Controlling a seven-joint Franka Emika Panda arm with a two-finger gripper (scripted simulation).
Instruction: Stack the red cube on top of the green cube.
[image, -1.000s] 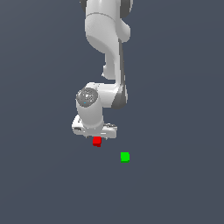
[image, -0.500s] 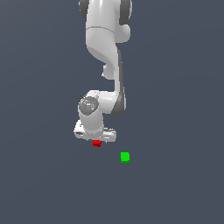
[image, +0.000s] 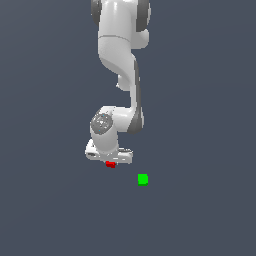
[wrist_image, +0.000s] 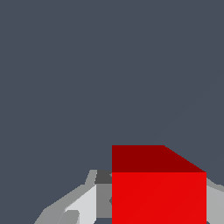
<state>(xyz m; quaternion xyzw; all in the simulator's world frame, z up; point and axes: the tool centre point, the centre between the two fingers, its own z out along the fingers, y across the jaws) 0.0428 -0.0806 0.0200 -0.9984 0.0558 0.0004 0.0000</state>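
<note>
Sitting on a plain dark grey floor (image: 200, 220), well apart from the green cube (image: 143, 179), and held between closed gripper (image: 110, 163) fingers (wrist_image: 83, 203): the red cube (wrist_image: 158, 192).

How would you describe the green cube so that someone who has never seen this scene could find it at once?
Start at the white robot arm hanging down the middle of the exterior view and follow it to the claw at its lower end. Just below that and toward the exterior view's right, alone on the dark floor, sits the green cube. The only other small cube, the red cube, is tucked under the claw.
</note>
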